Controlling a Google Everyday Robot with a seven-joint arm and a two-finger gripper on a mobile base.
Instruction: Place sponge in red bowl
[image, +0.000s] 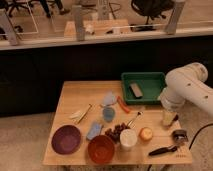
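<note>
The red bowl (101, 149) stands empty at the front middle of the wooden table (70, 95). A flat light blue sponge (94, 131) lies just behind and to the left of the bowl, touching nothing I can see. My gripper (169, 119) hangs from the white arm (187, 87) over the right side of the table, in front of the green bin, well to the right of the sponge and the bowl. I see nothing held in it.
A purple bowl (66, 139) sits front left. A white cup (127, 138), grapes (115, 133), an orange (145, 133), a blue cup (108, 114) and utensils crowd the middle. A green bin (150, 80) stands back right. A black-handled tool (162, 149) lies front right.
</note>
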